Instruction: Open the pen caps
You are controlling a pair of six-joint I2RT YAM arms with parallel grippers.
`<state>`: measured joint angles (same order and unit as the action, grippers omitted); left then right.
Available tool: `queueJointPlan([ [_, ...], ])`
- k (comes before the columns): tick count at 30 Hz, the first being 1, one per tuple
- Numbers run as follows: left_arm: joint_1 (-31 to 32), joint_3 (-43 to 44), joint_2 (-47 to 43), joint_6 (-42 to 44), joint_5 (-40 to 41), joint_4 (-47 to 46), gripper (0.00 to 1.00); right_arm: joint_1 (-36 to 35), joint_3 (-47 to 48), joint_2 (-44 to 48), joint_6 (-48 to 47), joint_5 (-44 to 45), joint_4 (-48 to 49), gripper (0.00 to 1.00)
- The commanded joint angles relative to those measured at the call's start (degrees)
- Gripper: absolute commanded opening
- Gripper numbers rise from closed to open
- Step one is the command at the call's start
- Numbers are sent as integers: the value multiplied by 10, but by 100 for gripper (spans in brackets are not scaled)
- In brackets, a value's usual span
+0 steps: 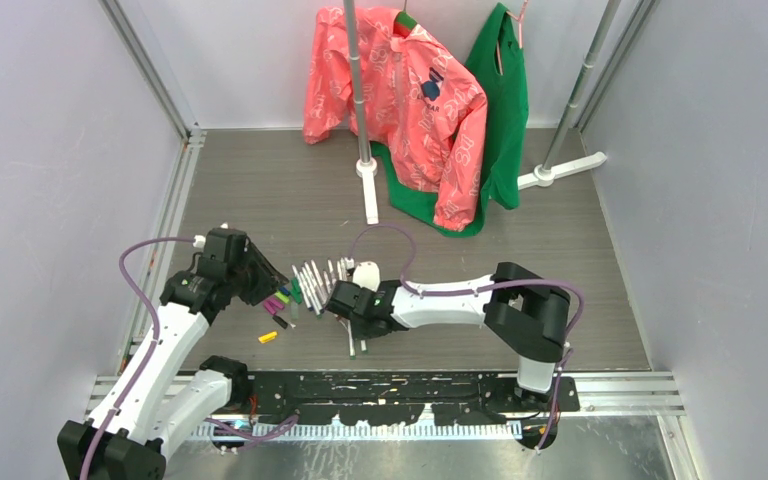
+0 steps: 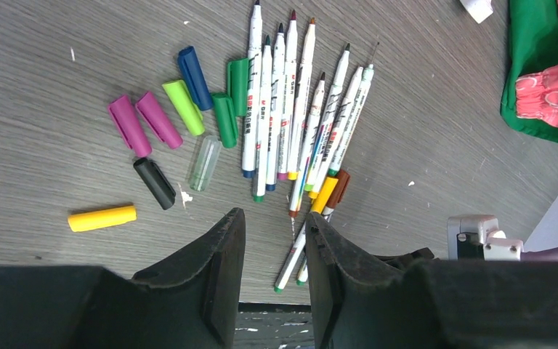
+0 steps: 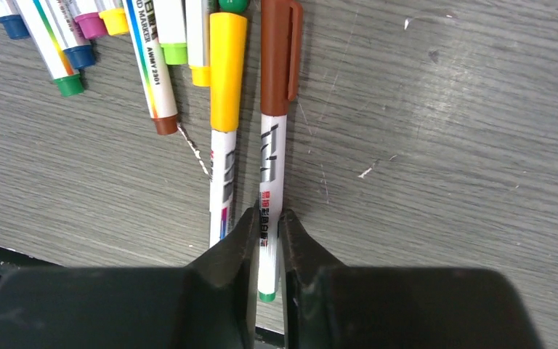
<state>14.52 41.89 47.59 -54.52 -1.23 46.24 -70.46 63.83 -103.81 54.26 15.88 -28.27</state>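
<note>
Pinching: the right gripper (image 3: 267, 227) has its fingers closed on the white barrel of the brown-capped pen (image 3: 270, 171), one pad on each side, near the green tail end.
Where that pen lies: flat on the grey table (image 3: 443, 182), not lifted.
Cap on it: the brown cap (image 3: 280, 54) sits on the end away from the fingers.
Neighbour: the yellow-capped pen (image 3: 224, 109) lies just beside it and parallel, cap on; whether a finger touches its barrel I cannot tell.
Idle: the left gripper (image 2: 276, 247) has its jaws parted with a bare gap, nothing between them, above the table near the loose caps.
Count, capped: two pens.
Count, open: about nine uncapped pens (image 2: 290, 109), fanned side by side and touching, tips pointing away from the left gripper.
Count, loose caps (image 2: 158, 120): nine on the table beside the fan.
- two purple
- two green (image 2: 225, 120)
- one lime (image 2: 183, 107)
- one blue (image 2: 195, 78)
- one clear (image 2: 205, 161)
- one black (image 2: 154, 183)
- one yellow (image 2: 102, 218)

Far side: a pink jacket (image 1: 400, 110) and a green garment (image 1: 505, 110) hang from a rack.
</note>
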Motion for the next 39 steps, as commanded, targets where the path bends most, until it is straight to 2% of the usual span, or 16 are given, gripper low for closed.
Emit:
queueJointPlan([
  [1,1,15,-9,11,-14,-23,37,-10,-42,-17,33,-16,-33,12],
  [9,1,5,-17,13,-16,-37,37,-10,-33,20,10,16,-60,2],
  [20,1,4,6,-5,-65,-59,37,-9,32,91,-38,48,-121,1],
  [33,1,-1,46,-32,-143,-121,38,-6,156,54,-102,14,-149,1],
  [39,1,2,71,-29,-168,-137,44,-5,197,30,-117,-8,-150,1],
])
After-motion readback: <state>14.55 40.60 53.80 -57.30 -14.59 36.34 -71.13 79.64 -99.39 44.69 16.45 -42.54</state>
